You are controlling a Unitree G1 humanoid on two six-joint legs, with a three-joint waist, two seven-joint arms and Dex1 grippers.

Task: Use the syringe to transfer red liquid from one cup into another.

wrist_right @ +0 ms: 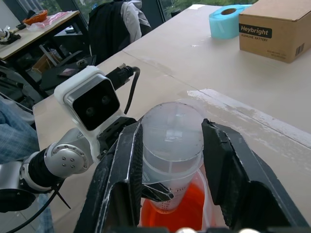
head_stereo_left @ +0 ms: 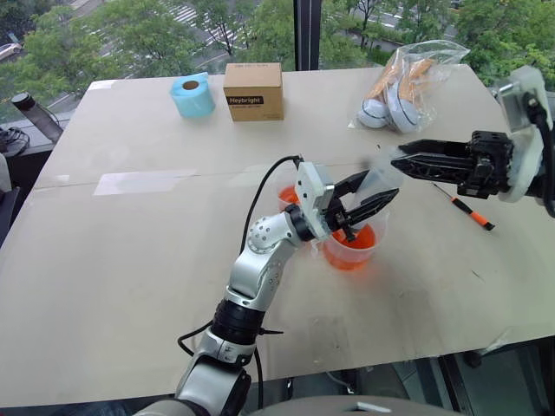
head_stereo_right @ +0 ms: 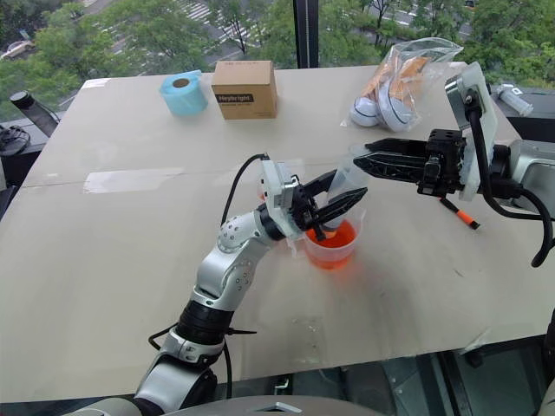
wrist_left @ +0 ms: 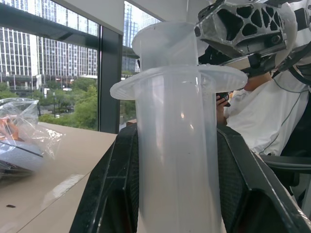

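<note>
Nearest in the head views, the left tool (head_stereo_left: 364, 201) is clenched on the syringe (head_stereo_right: 351, 185), whose barrel tilts up-right from the wider cup (head_stereo_left: 351, 246) of red liquid (head_stereo_left: 349, 244) toward the right tool (head_stereo_left: 406, 162). Left wrist view: barrel upright between its fingers (wrist_left: 111, 194). Right wrist view: plunger end between the right tool's fingers (wrist_right: 119, 174); contact unclear.

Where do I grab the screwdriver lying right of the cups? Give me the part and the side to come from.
Take the screwdriver by its thick orange-and-black handle, not the thin metal shaft. It lies flat on the table with nothing close around it, so come straight down from above, with the fingers set across the handle's length. That is probably the surest hold.
</note>
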